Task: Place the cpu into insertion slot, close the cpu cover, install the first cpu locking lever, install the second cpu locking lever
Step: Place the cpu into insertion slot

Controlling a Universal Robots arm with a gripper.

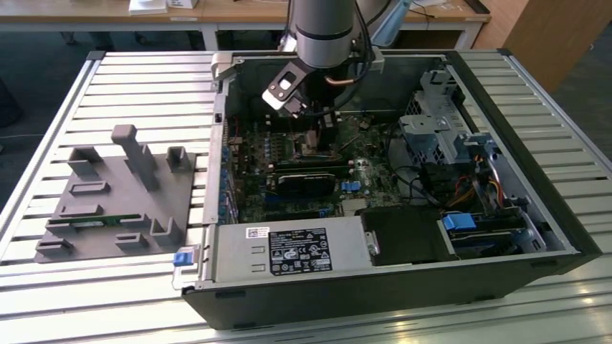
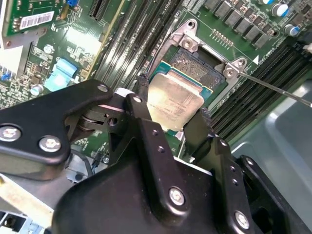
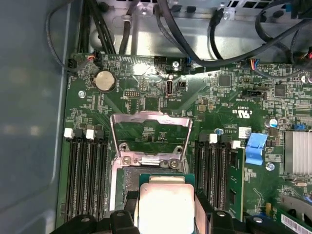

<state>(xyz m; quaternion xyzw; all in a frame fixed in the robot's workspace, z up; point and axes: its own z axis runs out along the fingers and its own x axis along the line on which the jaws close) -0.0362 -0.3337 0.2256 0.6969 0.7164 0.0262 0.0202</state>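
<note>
Hand [image 2: 173, 96]: black, two-fingered, nearest my second wrist camera. Its fingers [image 2: 146, 131] press on two opposite edges of the cpu, clamped, with nothing else in the grasp.

Cpu [image 2: 174, 103]: square chip, silvery-tan face up, thin green rim showing at the far edge. It is held flat or nearly so between the fingers. In both wrist views it hangs over the socket area. I cannot tell whether its underside touches yet.

Insertion slot [image 2: 195, 61]: directly beneath the chip, with a strip of its dull gold contact field showing past the chip's far edge. I judge the chip's edges to run about square with the slot's frame, so the relation that matters is straight down, not sideways.

Cpu cover [image 3: 151, 117]: silvery frame with a cut-out middle, swung open on its hinge at the slot's far side. It lies beyond the chip and apart from it, leaving the slot uncovered.

Thin metal rod [image 2: 273, 87]: runs off from the slot's corner. I take it for a locking lever, unlatched.

Motherboard [image 3: 146, 97]: green, with long black slots [image 3: 85, 175] flanking the socket.

Computer case [image 1: 383, 301]: side open, arm reaching in from above.

Surface [image 1: 143, 86]: slatted metal, carrying the case and a grey fixture block [image 1: 115, 193] at the exterior view's left.
</note>
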